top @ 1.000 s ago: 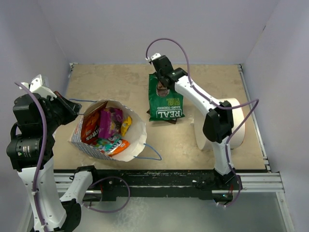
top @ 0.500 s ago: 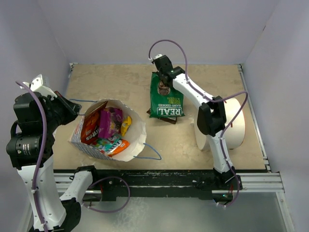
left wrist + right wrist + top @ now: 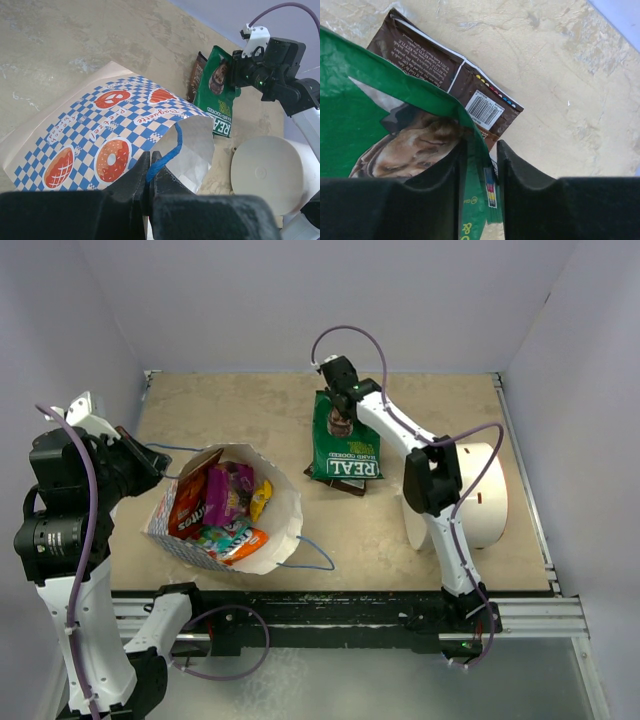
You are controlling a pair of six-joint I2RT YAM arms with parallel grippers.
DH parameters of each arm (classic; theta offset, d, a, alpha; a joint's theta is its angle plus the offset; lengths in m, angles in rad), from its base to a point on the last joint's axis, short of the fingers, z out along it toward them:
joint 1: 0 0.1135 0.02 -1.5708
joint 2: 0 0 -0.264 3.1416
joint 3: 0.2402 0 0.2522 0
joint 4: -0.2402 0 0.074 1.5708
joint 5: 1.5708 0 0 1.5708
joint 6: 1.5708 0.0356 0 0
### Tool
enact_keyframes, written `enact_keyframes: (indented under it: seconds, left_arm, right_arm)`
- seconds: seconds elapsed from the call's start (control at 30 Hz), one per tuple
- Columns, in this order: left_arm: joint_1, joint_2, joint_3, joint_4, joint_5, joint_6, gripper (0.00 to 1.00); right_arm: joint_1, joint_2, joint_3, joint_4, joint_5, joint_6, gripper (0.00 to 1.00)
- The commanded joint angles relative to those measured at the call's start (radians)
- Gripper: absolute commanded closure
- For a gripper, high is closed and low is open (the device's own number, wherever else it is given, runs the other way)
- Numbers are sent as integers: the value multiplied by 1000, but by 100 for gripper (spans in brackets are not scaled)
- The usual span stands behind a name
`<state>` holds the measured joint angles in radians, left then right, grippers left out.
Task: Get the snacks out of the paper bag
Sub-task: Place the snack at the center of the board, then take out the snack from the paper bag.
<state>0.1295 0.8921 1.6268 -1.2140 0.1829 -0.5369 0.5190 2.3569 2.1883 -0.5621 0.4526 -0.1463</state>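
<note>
The paper bag lies open-mouthed at the left of the table, and several snacks in magenta, orange, yellow and teal show inside it. My left gripper is shut on the bag's blue string handle and holds the checked side up. A dark green packet lies on the table at the back, partly over a brown packet. My right gripper stands over the green packet's top edge. Its jaws are slightly apart, with the edge loose between them.
A plain white cylinder lies on its side at the right, beside the right arm's elbow. The bag's second blue handle trails toward the table's front edge. Walls enclose the table at the back and on both sides.
The right jaws have parted on the green packet, which now rests on the table. The right arm's elbow has drifted left. The left arm and the bag have not moved.
</note>
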Motion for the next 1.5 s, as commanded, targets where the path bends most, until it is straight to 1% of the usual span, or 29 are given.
enact_keyframes:
  seconds: [0.0,0.2,0.33,0.43,0.47,0.57,0.63,0.7,0.8,0.9,0.97,1.07,1.13,1.17,1.27,1.33,1.43,1.47]
  left_arm:
    - [-1,5,34,37,32,13,100]
    - [-1,7,32,50,69,23,100]
    - [-1,3,21,86,92,29,100]
    - [-1,-4,9,110,108,32,100]
    - [-1,-6,6,119,116,33,100]
    - [-1,-18,-11,163,176,38,100]
    - [-1,-25,-20,192,220,39,100]
    - [-1,-24,-20,200,228,40,100]
    - [-1,-15,-13,192,232,43,100]
    - [-1,-12,-8,180,231,39,100]
    - [-1,-10,-8,176,234,36,100]
    - [-1,-4,0,170,236,36,100]
    - [-1,0,5,169,240,37,100]
    - [-1,1,8,170,243,39,100]
    - [-1,2,17,171,251,48,100]
    - [-1,2,20,169,256,53,100]
    - [-1,7,27,163,267,55,100]
    - [-1,8,30,161,270,55,100]
  right_arm:
    - [-7,-58,53,9,-5,11,61]
    - [-6,-168,45,-49,-25,31,27]
    - [-4,-264,0,-95,-61,72,22]
    - [1,-358,-56,-115,-122,114,19]
    - [6,-387,-71,-122,-147,134,17]
    - [31,-487,-141,-128,-260,191,6]
    - [80,-565,-219,-93,-321,199,1]
    - [178,-672,-317,-18,-350,129,0]
    - [368,-802,-459,115,-366,-97,0]
    - [504,-921,-612,266,-404,-291,0]
    - [531,-980,-673,372,-482,-353,0]
    - [537,-1023,-734,463,-646,-425,0]
    - [537,-1023,-768,493,-752,-500,0]
    - [539,-1015,-777,494,-806,-568,0]
    - [541,-963,-781,518,-946,-686,0]
    - [542,-917,-757,537,-1015,-729,5]
    - [544,-833,-695,532,-1110,-793,20]
    - [547,-805,-680,538,-1123,-799,22]
